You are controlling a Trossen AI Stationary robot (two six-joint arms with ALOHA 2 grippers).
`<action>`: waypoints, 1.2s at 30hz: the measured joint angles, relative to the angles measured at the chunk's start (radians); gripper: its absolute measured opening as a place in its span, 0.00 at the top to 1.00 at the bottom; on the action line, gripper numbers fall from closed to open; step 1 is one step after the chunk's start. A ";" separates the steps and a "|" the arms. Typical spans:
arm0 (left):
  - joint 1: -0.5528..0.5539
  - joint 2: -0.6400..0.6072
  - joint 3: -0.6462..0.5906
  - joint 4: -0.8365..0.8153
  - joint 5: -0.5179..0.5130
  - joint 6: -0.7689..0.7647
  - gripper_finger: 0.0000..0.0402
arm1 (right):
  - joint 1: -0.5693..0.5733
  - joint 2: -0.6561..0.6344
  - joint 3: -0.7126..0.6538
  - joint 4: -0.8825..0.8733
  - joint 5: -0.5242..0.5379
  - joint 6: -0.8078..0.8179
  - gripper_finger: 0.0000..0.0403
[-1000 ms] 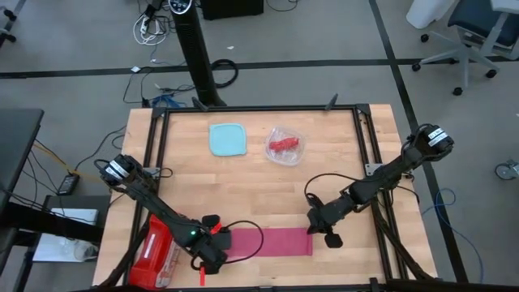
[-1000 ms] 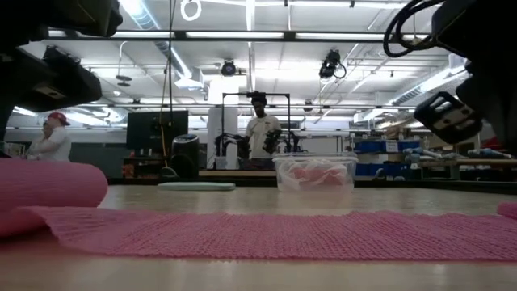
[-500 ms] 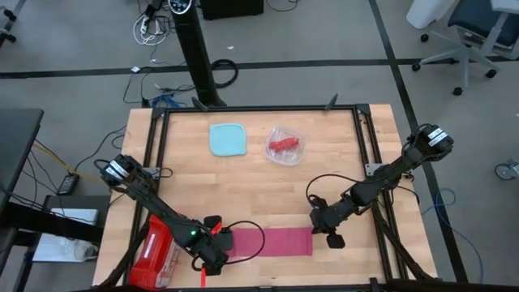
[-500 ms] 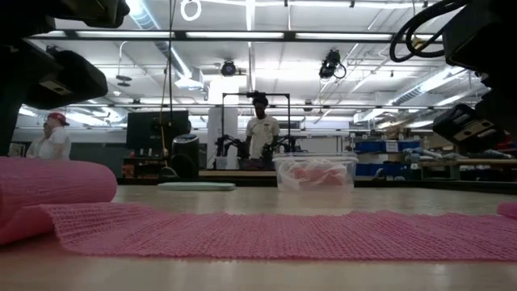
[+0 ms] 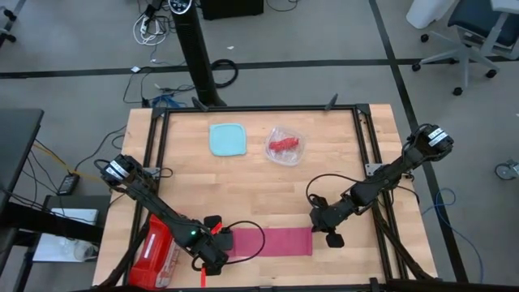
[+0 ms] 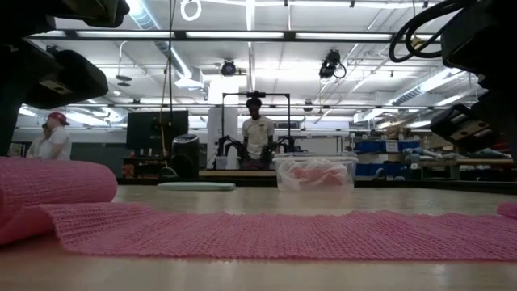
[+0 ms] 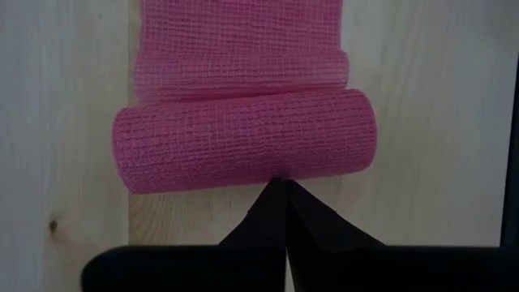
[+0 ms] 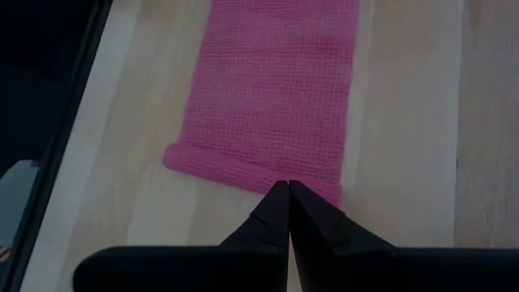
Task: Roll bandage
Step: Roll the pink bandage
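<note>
The pink bandage [image 5: 270,241] lies flat along the table's near edge. Its left end is wound into a short roll [image 7: 243,139], which also shows in the low view [image 6: 48,182], and the unrolled strip [image 6: 283,234] runs toward the right. My left gripper [image 7: 280,183] is shut, its tips at the roll's outer side, and shows in the high view [image 5: 219,244]. My right gripper [image 8: 288,188] is shut at the strip's right end [image 8: 243,172], where the edge looks slightly curled; it shows in the high view [image 5: 315,228]. My left gripper touches the roll with its shut fingertips at the middle of the roll's outer side [image 7: 276,172]. The fingers slant down from the table's left and meet the roll only at their tips. The roll rests on the table. My right gripper has its shut fingertips on the strip's right end edge [image 8: 280,180], slanting down from the table's right. That end lies on the table.
A glossy red case [image 5: 156,251] lies at the near left, beside my left arm. A teal lid [image 5: 228,139] and a clear tub holding a red lump [image 5: 285,145] sit at the far middle. Black frame rails [image 5: 369,162] border the table. People stand in the room behind.
The rolled left end has moved a little farther along the strip toward the right. My right gripper has tipped slightly at the strip's right end. Both grippers have stayed shut.
</note>
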 joint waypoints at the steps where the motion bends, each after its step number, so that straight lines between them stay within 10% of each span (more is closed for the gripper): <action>1: 0.000 0.000 0.002 -0.006 0.000 0.000 1.00 | -0.002 0.000 0.000 0.000 0.001 -0.004 0.97; 36: 0.047 0.086 0.104 -0.019 -0.105 0.239 1.00 | -0.007 0.000 -0.001 0.051 0.022 0.004 0.97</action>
